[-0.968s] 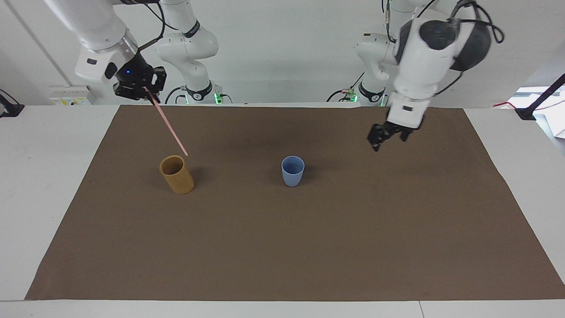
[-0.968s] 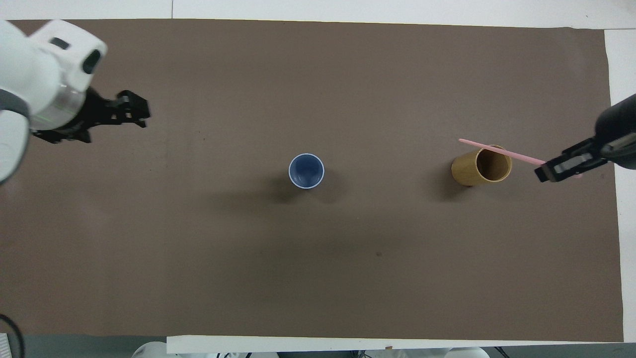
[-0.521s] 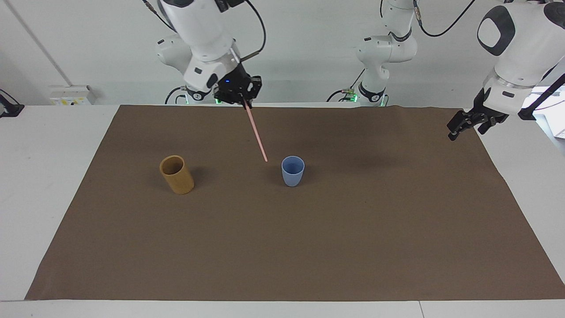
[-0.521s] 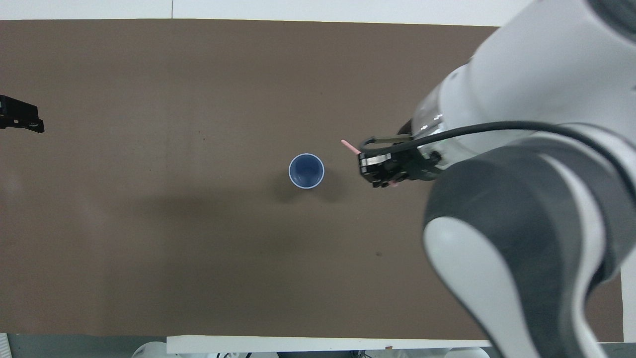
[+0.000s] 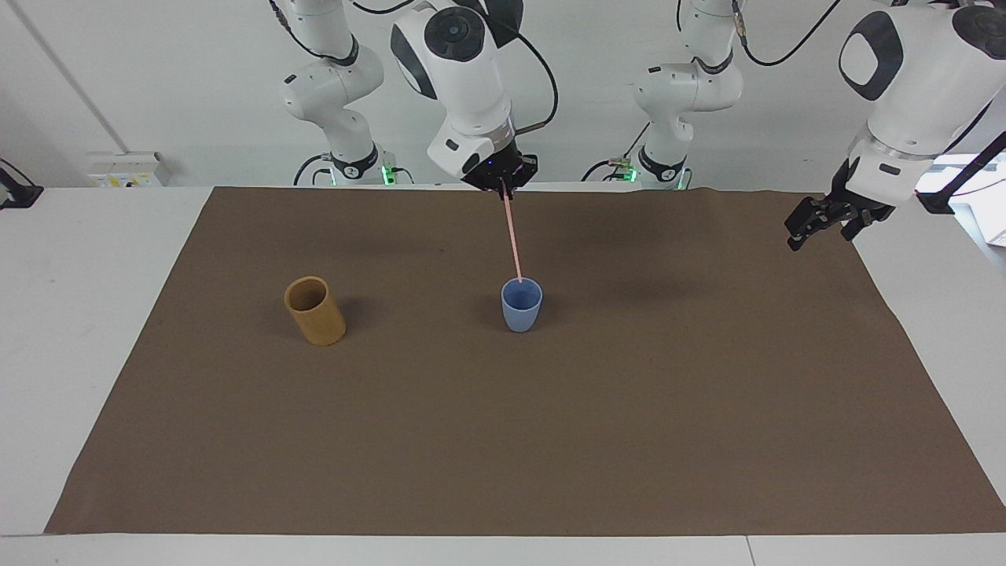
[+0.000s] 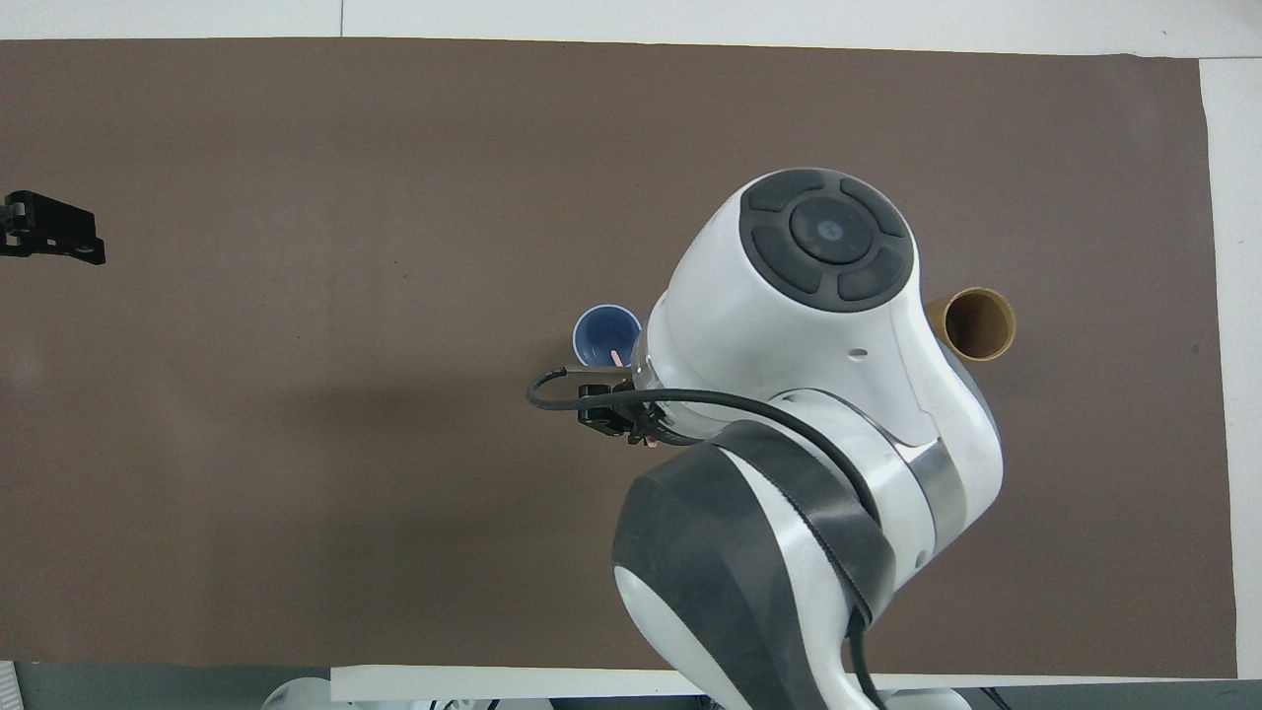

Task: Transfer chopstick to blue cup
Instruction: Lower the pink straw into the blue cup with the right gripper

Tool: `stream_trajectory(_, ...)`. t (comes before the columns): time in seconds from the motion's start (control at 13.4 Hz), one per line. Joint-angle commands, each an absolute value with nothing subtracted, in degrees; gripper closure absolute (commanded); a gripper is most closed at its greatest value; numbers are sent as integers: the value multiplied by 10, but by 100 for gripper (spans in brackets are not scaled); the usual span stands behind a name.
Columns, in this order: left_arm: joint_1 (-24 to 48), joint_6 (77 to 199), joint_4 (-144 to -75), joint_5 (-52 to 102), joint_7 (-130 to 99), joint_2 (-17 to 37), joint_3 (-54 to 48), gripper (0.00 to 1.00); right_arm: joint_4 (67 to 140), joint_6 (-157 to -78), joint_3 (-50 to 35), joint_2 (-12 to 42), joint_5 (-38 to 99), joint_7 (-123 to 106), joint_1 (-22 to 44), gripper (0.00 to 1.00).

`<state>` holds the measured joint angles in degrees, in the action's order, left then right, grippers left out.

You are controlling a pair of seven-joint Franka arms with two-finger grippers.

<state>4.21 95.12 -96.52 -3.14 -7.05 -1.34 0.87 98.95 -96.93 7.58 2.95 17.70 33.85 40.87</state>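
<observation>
Facing view: the right claw (image 5: 503, 184) is up in the air over the blue cup (image 5: 522, 305), clamped on the top end of the chopstick (image 5: 512, 240). The stick hangs almost straight down from the claw, leaning slightly toward the left arm's end of the counter. Its lower tip sits level with the cup's rim; whether it is already inside the cup or just above the opening cannot be told here. The claw's fingers are mostly lost against the dark wrist. The left claw (image 5: 817, 222) waits, raised over the mat's (image 5: 550, 440) edge at the left arm's end, well apart from the cup; its fingers look parted with nothing between them. The bamboo cup (image 5: 314, 310) stands toward the right arm's end of the counter (image 5: 78, 314), level with the blue cup.

Overhead view: the right arm's body fills the middle and hides part of the blue cup (image 6: 603, 333) and part of the bamboo cup (image 6: 978, 322). The right claw (image 6: 623, 414) peeks out beneath it, just beside the blue cup. A short pink piece of the chopstick (image 6: 616, 357) shows within the cup's opening; the rest is hidden. The left claw (image 6: 51, 229) is cut off by the frame's edge.
</observation>
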Motion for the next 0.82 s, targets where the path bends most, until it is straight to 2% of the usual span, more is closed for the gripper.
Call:
stream_trajectory(0.0, 44, 948, -976, -33, -70, -23, 11, 0, 1045, -993, 71, -6, 185, 338, 406, 100)
stream_trajectory(0.22, 44, 947, -976, -33, -70, -23, 11, 0, 1060, -1048, 70, -5, 185, 336, 405, 99)
stream_trajectory(0.37, 44, 948, -976, -33, -70, -23, 11, 0, 1061, -1050, 70, -4, 185, 335, 404, 81)
stream_trajectory(0.45, 44, 947, -976, -33, -70, -23, 11, 0, 1060, -1051, 70, -3, 185, 335, 403, 54)
stream_trajectory(0.52, 44, 948, -976, -33, -70, -23, 11, 0, 1057, -1063, 71, -1, 185, 334, 403, 1)
stream_trajectory(0.67, 44, 948, -976, -33, -70, -23, 11, 0, 1043, -1093, 72, 8, 178, 333, 394, 0)
stream_trajectory(0.74, 44, 947, -976, -33, -70, -23, 11, 0, 1010, -1086, 75, 21, 176, 334, 382, 0)
